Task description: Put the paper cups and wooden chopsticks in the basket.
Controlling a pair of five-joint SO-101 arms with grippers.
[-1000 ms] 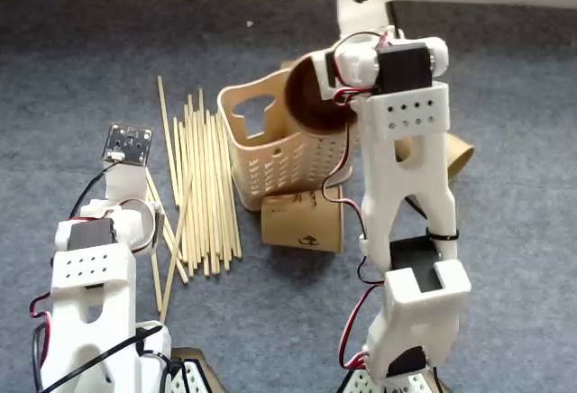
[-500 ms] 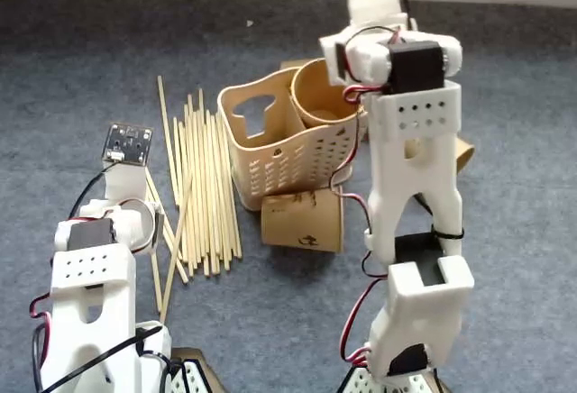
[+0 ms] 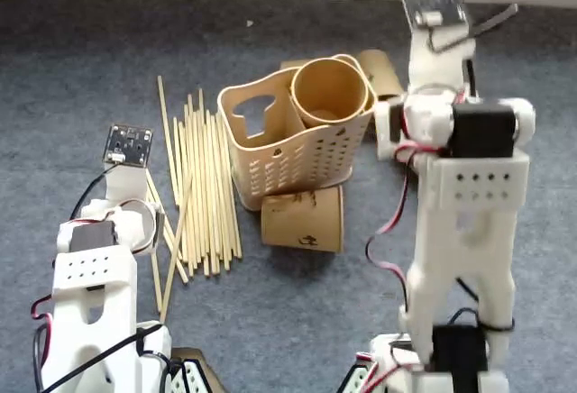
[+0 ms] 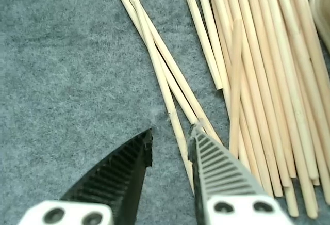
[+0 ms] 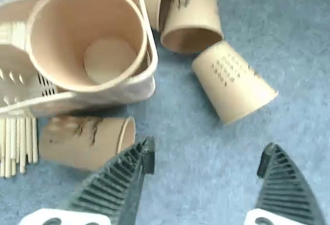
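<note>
right claw (image 5: 208, 150) wide and empty beside the basket (image 3: 297, 160), left claw (image 4: 171, 132) narrow over chopsticks (image 4: 258, 80)

1. The counter (image 3: 81, 59) is covered in grey cloth, matt, with a rough felt-like nap.
2. The wooden chopsticks (image 3: 203, 186) are pale bare wood, smooth and dull.
3. The paper cups (image 3: 302, 220) are brown matt paper.
4. The basket (image 3: 297, 163) is smooth cream plastic with a faint sheen.
5. The left hand (image 4: 171, 131) and the right hand (image 5: 209, 146) are ribbed matt plastic.
</note>
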